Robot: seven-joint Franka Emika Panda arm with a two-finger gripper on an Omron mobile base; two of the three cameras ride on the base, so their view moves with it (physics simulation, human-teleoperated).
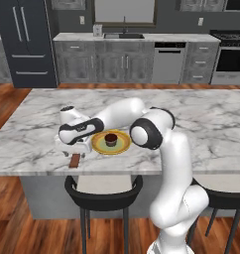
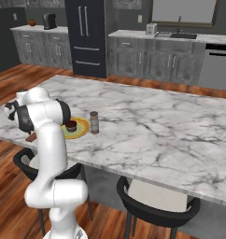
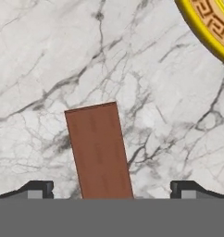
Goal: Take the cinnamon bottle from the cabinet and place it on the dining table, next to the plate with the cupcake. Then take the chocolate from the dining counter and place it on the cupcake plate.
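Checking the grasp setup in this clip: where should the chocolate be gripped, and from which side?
Grip the chocolate across its narrow width, on the two long edges, coming straight down from above. It lies flat on the table beside the plate, so only those thin sides offer purchase. The open end effector already straddles the bar's near end; its fingertips stand well wider than the bar.

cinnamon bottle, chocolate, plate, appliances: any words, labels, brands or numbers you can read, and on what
None can be read.
Cinnamon bottle: brown bands, too small to show any lettering.
Chocolate: plain brown face, no print.
Plate: a key-pattern ornament on the rim, not text.
Fridge, dishwasher and oven: no legible brand or sign.
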